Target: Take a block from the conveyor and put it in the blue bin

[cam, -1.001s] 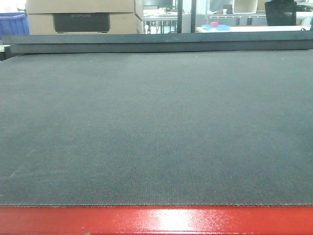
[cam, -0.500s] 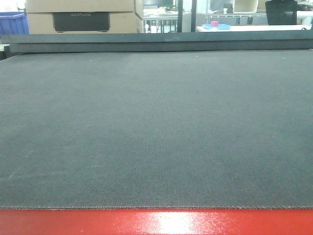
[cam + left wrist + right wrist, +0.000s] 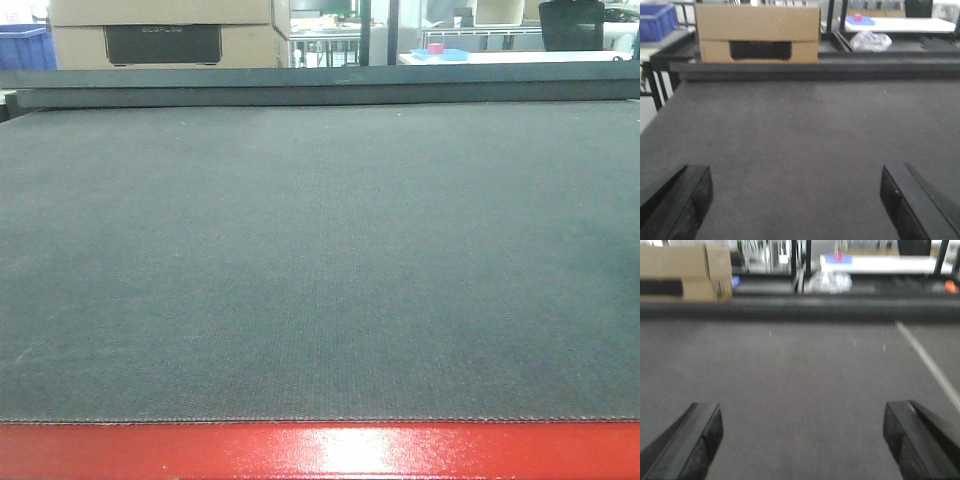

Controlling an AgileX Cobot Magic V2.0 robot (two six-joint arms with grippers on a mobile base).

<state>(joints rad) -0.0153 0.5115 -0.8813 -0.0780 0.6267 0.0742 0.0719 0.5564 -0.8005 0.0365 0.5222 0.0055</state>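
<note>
cardboard box point(image 3: 757, 34) beyond the conveyor point(image 3: 320, 260)

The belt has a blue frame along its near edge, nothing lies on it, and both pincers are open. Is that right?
Not quite. The frame along the near edge of the belt is red, not blue; the front view shows it. The rest holds: nothing lies on the belt, and the left pincer and right pincer are both open.

Layout of the conveyor belt point(image 3: 320, 260).
A frame point(image 3: 320, 452) edges it at 6 o'clock; behind it, a cardboard box point(image 3: 165, 35) stands at 11 o'clock, a table point(image 3: 530, 57) bearing a tray point(image 3: 447, 54) at 1 o'clock.
</note>
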